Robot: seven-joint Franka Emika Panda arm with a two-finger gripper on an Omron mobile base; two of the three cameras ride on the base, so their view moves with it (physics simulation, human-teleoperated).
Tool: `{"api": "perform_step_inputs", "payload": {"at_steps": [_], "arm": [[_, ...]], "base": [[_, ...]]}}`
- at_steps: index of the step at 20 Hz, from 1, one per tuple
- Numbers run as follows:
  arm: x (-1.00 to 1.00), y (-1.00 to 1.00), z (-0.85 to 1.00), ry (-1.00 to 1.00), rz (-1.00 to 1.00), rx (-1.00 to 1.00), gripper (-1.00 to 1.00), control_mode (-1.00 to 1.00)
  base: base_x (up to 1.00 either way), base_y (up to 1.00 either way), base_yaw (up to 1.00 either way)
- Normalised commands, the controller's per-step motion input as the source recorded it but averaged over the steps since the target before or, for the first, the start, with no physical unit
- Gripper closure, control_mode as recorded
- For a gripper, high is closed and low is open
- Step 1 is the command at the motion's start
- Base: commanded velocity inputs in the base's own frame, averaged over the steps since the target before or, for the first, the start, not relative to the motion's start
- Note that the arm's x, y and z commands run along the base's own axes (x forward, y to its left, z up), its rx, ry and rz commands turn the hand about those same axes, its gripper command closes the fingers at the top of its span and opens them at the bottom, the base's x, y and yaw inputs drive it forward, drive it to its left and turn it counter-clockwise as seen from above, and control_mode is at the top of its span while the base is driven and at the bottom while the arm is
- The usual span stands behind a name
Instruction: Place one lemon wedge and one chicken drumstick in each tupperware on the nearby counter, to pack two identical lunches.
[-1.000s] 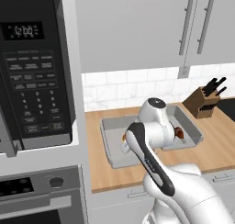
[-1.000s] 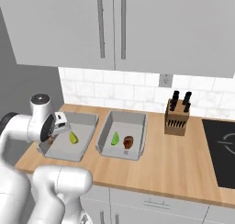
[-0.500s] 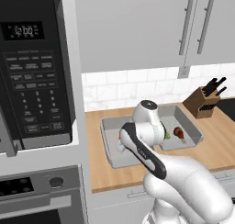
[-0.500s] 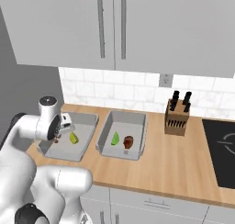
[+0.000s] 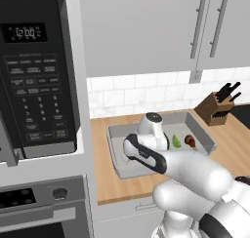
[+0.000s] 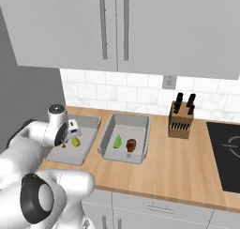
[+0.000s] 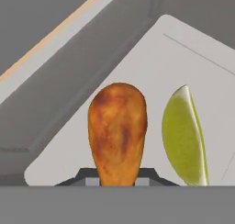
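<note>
My gripper point(image 7: 118, 178) is shut on a browned chicken drumstick point(image 7: 118, 131), holding it low over the left tupperware point(image 7: 151, 67). A lemon wedge point(image 7: 183, 136) lies on that box's floor just beside the drumstick. From the right base view, the hand point(image 6: 60, 129) hangs over the left tupperware point(image 6: 88, 122) with the lemon wedge point(image 6: 75, 142) beside it. The right tupperware point(image 6: 139, 152) holds a lemon wedge point(image 6: 118, 141) and a drumstick point(image 6: 131, 145). In the left base view, my arm covers much of the left tupperware point(image 5: 118, 160); the right tupperware point(image 5: 207, 137) shows its wedge point(image 5: 176, 142) and drumstick point(image 5: 189, 142).
Both boxes sit on the wooden counter point(image 6: 187, 167). A knife block point(image 6: 182, 120) stands to their right against the tiled wall, with a black cooktop point(image 6: 227, 150) beyond it. A microwave point(image 5: 34, 76) and an oven point(image 5: 39, 208) stand to the left. Wall cabinets hang above.
The hand has moved right and down with the drumstick, from the left tupperware's outer edge to low over its floor. The boxes and their contents have stayed put.
</note>
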Motion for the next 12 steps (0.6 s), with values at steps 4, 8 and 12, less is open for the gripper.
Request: {"api": "perform_step_inputs", "payload": {"at_steps": [4,8,12], "arm": [[0.40,0.15,-0.34,0.00,0.00,0.00,-1.00,-1.00],[0.39,0.08,-0.11,-0.01,0.00,0.00,-1.00,-1.00],[0.15,0.00,0.00,-0.08,0.00,0.00,-1.00,-1.00]], "base": [[0.00,0.00,0.00],[0.00,0.00,0.00],[0.00,0.00,0.00]]}}
